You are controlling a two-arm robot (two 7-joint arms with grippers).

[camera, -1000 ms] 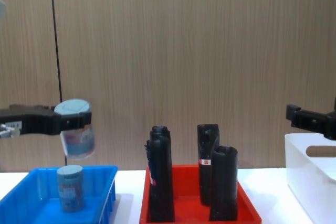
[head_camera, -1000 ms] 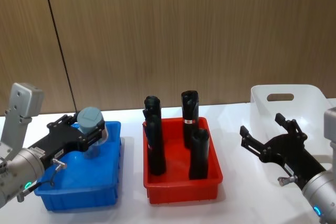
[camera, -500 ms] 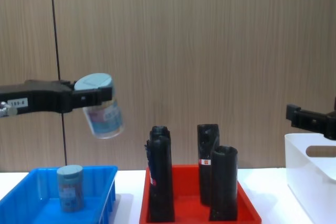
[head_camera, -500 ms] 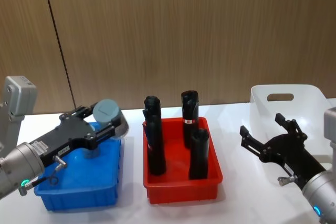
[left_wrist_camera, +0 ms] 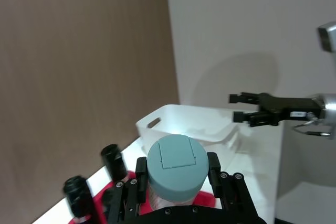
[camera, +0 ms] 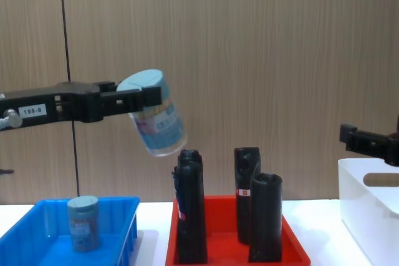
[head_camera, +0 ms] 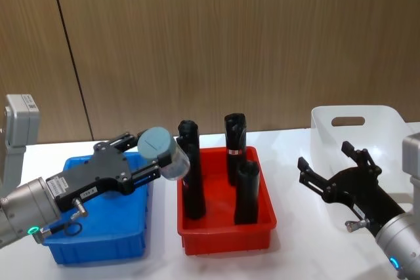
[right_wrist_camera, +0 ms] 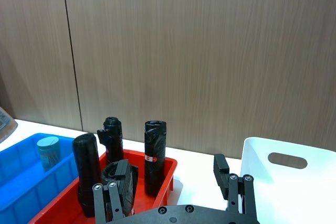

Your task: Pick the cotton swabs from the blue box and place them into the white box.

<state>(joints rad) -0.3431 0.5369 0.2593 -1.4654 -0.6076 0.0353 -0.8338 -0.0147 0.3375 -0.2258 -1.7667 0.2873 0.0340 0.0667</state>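
The cotton swabs tub (head_camera: 167, 155), tilted, hung clamped in the left gripper's (head_camera: 149, 157) fingers above the blue box's (head_camera: 98, 247) three-o'clock edge; a second tub (camera: 83, 222) stood inside. The right gripper (head_camera: 326, 162), fingers spread, hovered at the white box's (head_camera: 387, 122) eight o'clock.

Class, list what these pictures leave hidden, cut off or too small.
- Chest view: white box cut off by the right edge; its wall hides the inside.
- Head view: left gripper covers much of the blue box floor.
- Head view: right gripper overlaps the white box's near wall.
- Chest view: label print on the held cotton swab tub too small to read.
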